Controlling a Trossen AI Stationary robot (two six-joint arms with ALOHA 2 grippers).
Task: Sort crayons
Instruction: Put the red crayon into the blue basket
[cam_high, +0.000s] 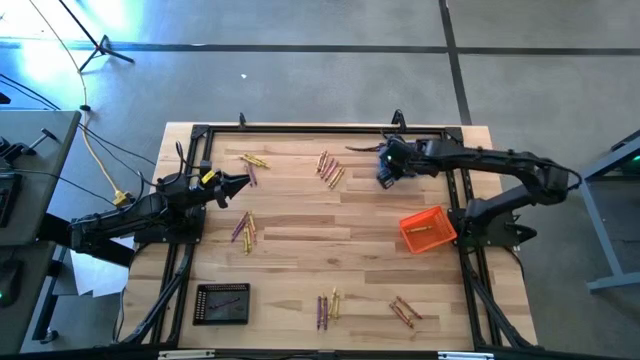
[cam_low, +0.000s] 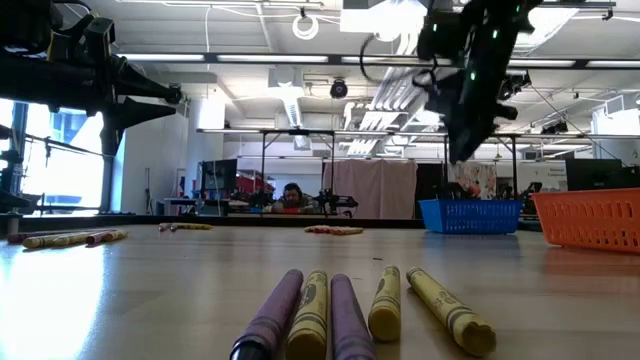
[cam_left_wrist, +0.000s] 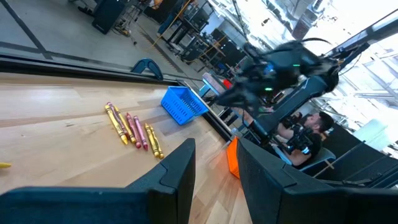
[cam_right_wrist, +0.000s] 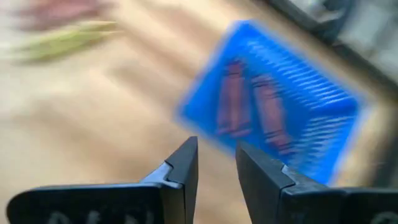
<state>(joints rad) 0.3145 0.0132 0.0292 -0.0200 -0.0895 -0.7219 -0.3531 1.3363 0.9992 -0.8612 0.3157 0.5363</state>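
Note:
Crayons lie in loose groups on the wooden table: far left (cam_high: 253, 160), far middle (cam_high: 330, 168), left middle (cam_high: 243, 228), near middle (cam_high: 327, 307) and near right (cam_high: 404, 310). My right gripper (cam_right_wrist: 216, 155) hangs open above the blue basket (cam_right_wrist: 280, 112), nothing between its fingers. Two purple-maroon crayons (cam_right_wrist: 252, 109) lie inside that basket. In the high view my right gripper (cam_high: 386, 178) covers most of the basket. My left gripper (cam_high: 238, 184) waits open and level at the table's left side, holding nothing.
An orange basket (cam_high: 428, 230) with a crayon in it stands at the right, by the right arm's base. A black basket (cam_high: 222, 303) sits near the left front corner. A black frame (cam_high: 300, 128) borders the table.

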